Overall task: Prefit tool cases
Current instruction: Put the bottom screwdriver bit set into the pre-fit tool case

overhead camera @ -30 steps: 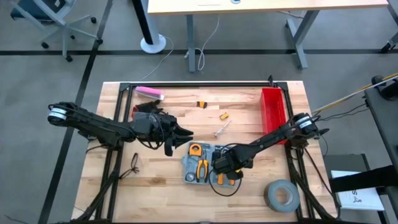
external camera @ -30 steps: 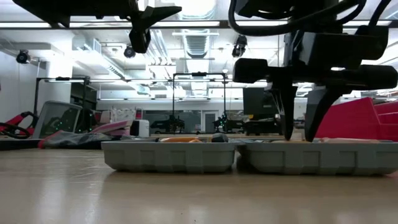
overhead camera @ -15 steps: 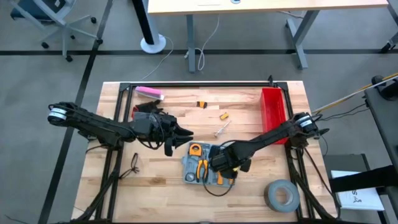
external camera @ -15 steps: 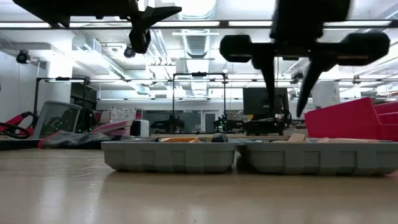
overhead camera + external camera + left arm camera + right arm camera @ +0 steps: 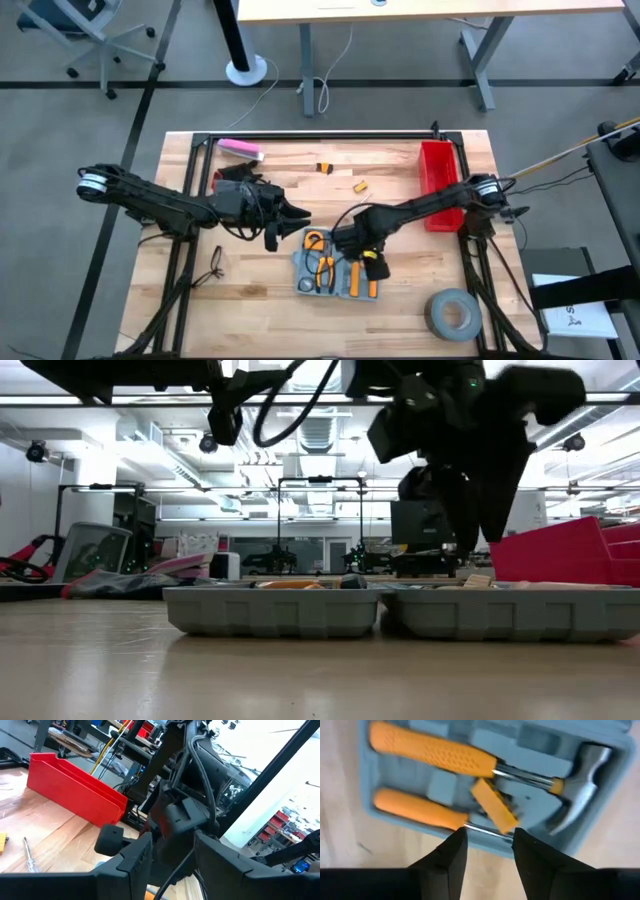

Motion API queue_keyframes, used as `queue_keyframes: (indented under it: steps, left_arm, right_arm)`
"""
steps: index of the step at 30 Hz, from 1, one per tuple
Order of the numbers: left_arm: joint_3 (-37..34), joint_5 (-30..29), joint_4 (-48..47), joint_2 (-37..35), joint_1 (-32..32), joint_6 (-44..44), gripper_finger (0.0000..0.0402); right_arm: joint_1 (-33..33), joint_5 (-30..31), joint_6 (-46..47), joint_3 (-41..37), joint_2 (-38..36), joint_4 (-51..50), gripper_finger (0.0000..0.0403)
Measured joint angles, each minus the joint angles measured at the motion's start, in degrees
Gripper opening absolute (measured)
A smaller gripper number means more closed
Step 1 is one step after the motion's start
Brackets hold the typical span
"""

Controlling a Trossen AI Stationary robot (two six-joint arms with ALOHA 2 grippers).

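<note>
Industrial robotics lab, long ceiling strip lights [image 5: 110, 400], grey height-adjustable desk legs [image 5: 480, 60], blue wheeled office chair [image 5: 85, 25], grey floor with black tape lines [image 5: 150, 85]

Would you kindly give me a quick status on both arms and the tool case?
Right tool open, empty, above the tool case. Left tool open, hovering beside the case. Case lies open; hammer seated, small orange piece loose across the slots.

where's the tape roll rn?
High view: the grey tape roll lies flat at the table's near right corner, apart from the open tool case on its left and the red bin farther back.
</note>
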Motion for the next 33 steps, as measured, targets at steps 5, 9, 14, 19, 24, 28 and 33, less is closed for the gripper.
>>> queue_keyframes:
  steps: [5, 9, 14, 19, 24, 28, 33]
  left_arm:
    - [0.0, 0.01, -0.07, 0.0, 0.0, 0.87, 0.0153]
    - [0.0, 0.49, -1.02, 0.0, -0.07, 1.57, 0.0153]
    - [0.0, 0.49, -2.19, 0.02, -0.07, 3.09, 0.0153]
    - [0.0, 0.5, -2.35, 0.04, -0.07, 3.53, 0.0153]
    - [0.0, 0.55, -2.48, 0.04, -0.07, 4.07, 0.0153]
    - [0.0, 0.58, -2.72, 0.04, -0.07, 4.09, 0.0153]
    - [0.0, 0.58, -2.73, 0.04, -0.07, 4.11, 0.0153]
  right_arm:
    - [-2.14, -1.6, 3.03, -0.84, 0.03, 2.68, 0.0161]
    - [-4.04, -4.07, 4.41, -2.33, 0.05, 3.37, 0.0174]
    - [-5.58, -7.31, 5.04, -4.44, 0.05, 4.35, 0.018]
    - [-5.93, -8.68, 5.76, -5.75, 0.05, 6.76, 0.0181]
    - [-6.39, -9.61, 5.8, -8.06, 0.05, 8.41, 0.0181]
    - [-6.5, -12.11, 6.14, -9.38, 0.05, 10.69, 0.0181]
    - [-6.5, -12.56, 7.32, -10.48, 0.05, 12.71, 0.018]
